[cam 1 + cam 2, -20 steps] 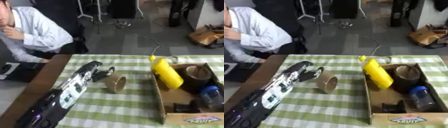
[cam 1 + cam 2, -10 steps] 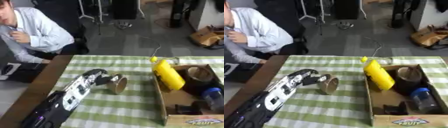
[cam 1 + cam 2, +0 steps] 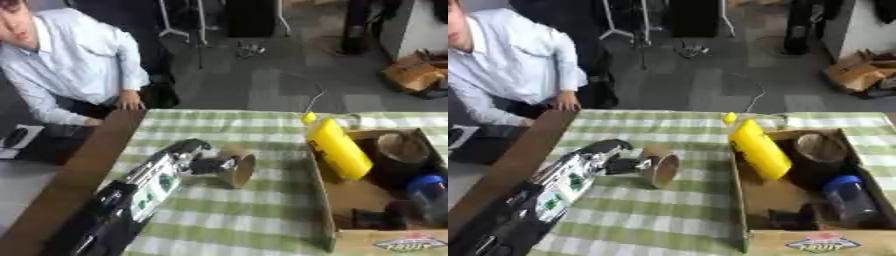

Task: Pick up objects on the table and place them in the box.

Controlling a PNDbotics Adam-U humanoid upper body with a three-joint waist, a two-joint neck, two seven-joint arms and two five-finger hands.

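Observation:
A brown paper cup [image 3: 236, 168] lies on its side on the green checked tablecloth [image 3: 245, 220], its mouth facing right. My left hand [image 3: 194, 156] comes in from the lower left and its open fingers reach to the cup's left end. The open cardboard box [image 3: 352, 200] stands at the right. A yellow bottle [image 3: 335, 148] leans on the box's left wall with its cap up. Inside the box lie a roll of brown tape [image 3: 819, 148], a blue-capped bottle [image 3: 852, 198] and a dark object [image 3: 791, 218]. My right hand shows in neither view.
The table's brown wooden edge [image 3: 79, 170] runs along the left. A person in a light shirt [image 3: 74, 65] sits at the far left corner with a hand on the table's corner. Beyond the table's far edge lies grey floor.
My left hand has come down onto the lying cup at its left end, still open.

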